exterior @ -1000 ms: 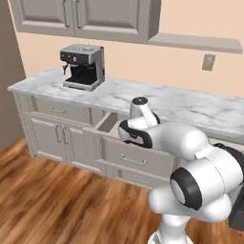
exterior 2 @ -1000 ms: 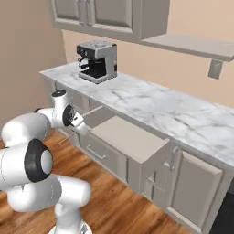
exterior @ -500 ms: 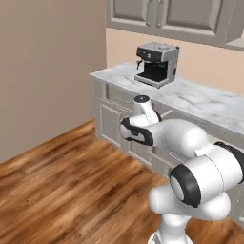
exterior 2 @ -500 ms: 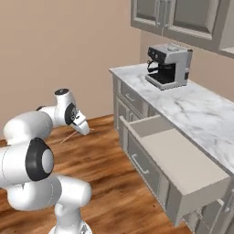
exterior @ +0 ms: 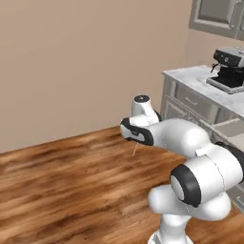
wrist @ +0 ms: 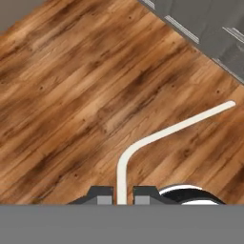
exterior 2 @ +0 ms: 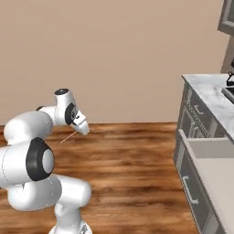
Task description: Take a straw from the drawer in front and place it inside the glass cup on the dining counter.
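Fingers [wrist: 122, 195] pinch the straw [wrist: 143, 143] at its short end near the bend; a short piece runs straight out from them, then the long stem slants off sideways, over wooden floor [wrist: 71, 95], with the open drawer [exterior 2: 212, 157] well off to the side

White arm over wood floor [exterior: 57, 181], thin straw [exterior: 135, 149] hanging below the hand, coffee machine [exterior: 228, 69] on marble worktop [exterior: 190, 77]

Left of the open beige-grey drawer [exterior 2: 208, 148] the brown wooden floor [exterior 2: 137, 155] lies free up to the plain beige wall [exterior 2: 114, 55].
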